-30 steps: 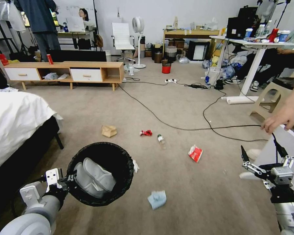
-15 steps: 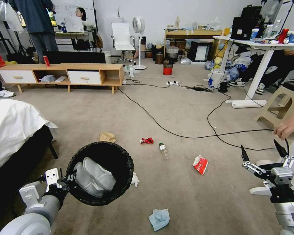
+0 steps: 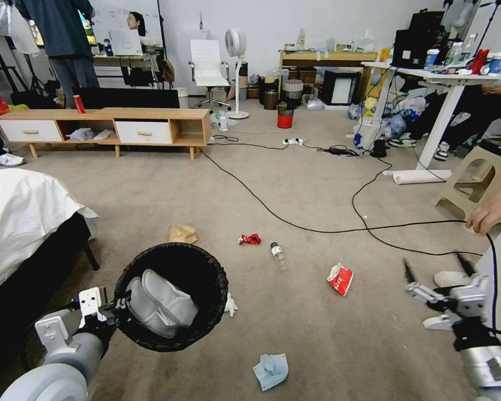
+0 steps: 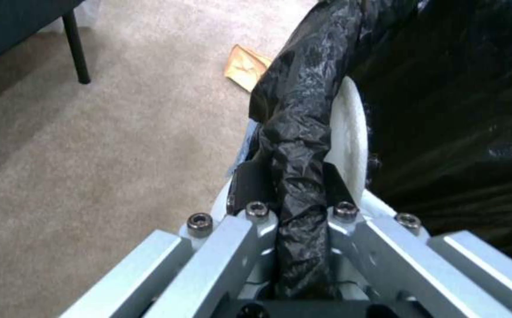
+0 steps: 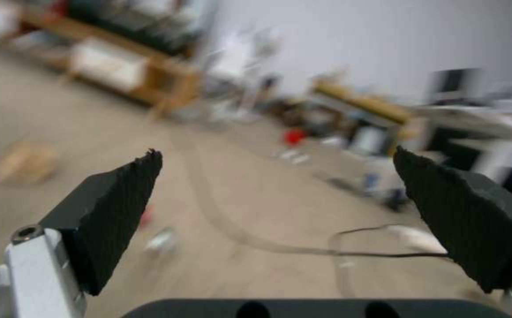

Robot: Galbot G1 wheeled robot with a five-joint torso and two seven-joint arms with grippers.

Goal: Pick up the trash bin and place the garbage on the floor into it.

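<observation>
Left end effector [image 3: 116, 308] clamped onto trash bin [image 3: 172, 295] rim, held low; right end effector [image 3: 435, 266] wide open, being lowered.

My left arm ends in a rounded pale-grey housing with a white bracket, and the left gripper [image 4: 294, 194] has brushed-aluminium links fastened by dark hex screws. My right gripper [image 5: 276, 203] carries black, ridged wedge pads [image 5: 112, 212] on silver links, above a grey-and-black wrist with a black cable.
</observation>
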